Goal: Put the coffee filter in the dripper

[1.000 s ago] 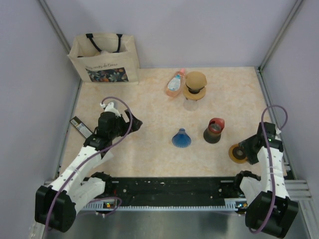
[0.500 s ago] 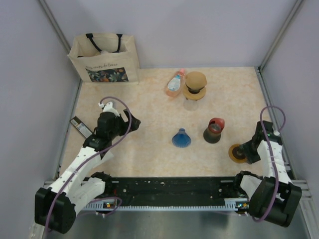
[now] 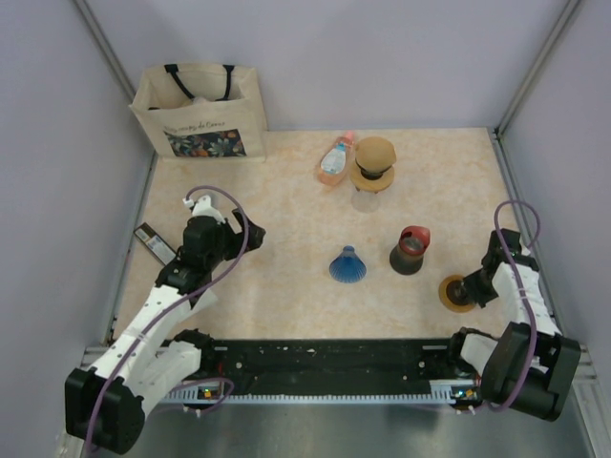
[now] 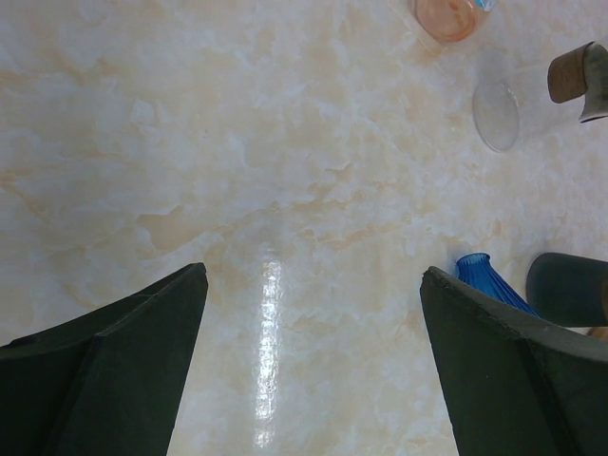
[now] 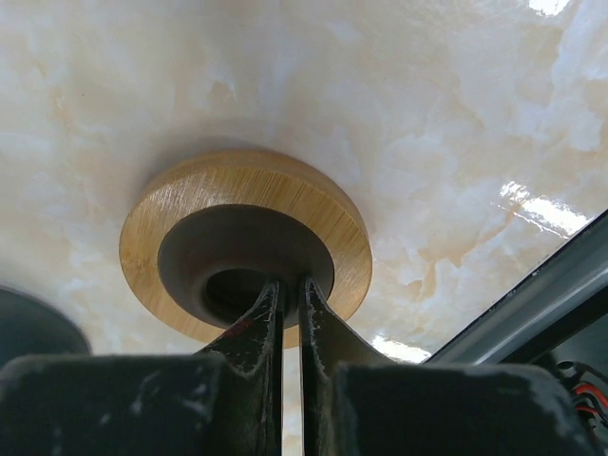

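Hiding its tips, the right gripper [image 5: 290,285] sits inside the wooden ring [image 5: 249,179].

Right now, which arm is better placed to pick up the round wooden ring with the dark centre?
Right. The right tool is shut, tips at the dark centre of the round wooden ring; the left tool hangs open over the marbled table, far across.

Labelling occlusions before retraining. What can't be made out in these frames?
- Top view: inside of the cream tote bag, hidden by its own walls.
- Right wrist view: tips of the right tool, lost in the dark hollow of the round wooden disc.
- Left wrist view: blue ribbed cone, mostly behind a finger of the left tool.
- Top view: print on the flat black bar, too small.
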